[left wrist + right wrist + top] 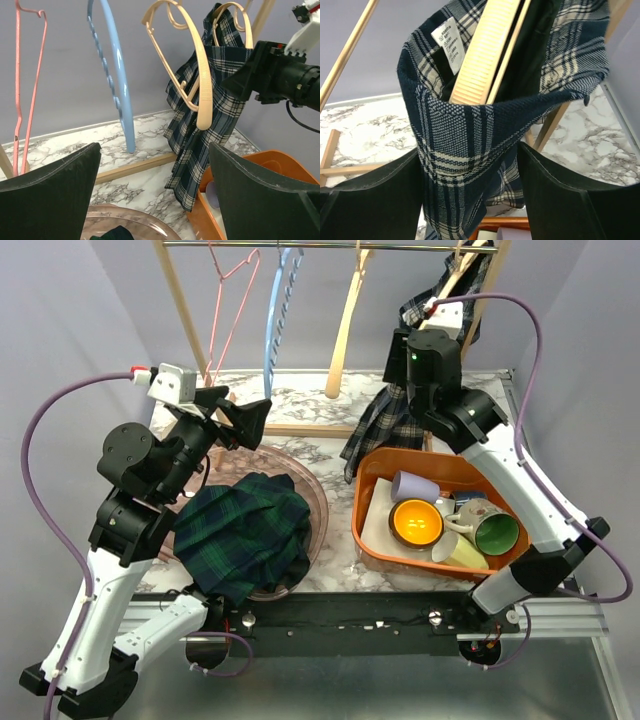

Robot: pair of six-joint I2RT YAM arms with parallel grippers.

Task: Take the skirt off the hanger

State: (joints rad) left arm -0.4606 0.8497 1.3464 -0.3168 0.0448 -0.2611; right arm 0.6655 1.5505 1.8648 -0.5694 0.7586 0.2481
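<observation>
The navy-and-white plaid skirt hangs from a beige hanger at the right end of the rack, its hem reaching down to the table. In the right wrist view the skirt's waistband drapes over the ribbed hanger bar. My right gripper straddles that cloth with jaws wide apart, one on each side; the left one brushes the fabric. My left gripper hovers open and empty over the table's left middle, facing the skirt.
Pink, blue and beige empty hangers hang on the wooden rack. An orange tray with cups sits below the skirt. A tinted round dish holds a dark green plaid cloth.
</observation>
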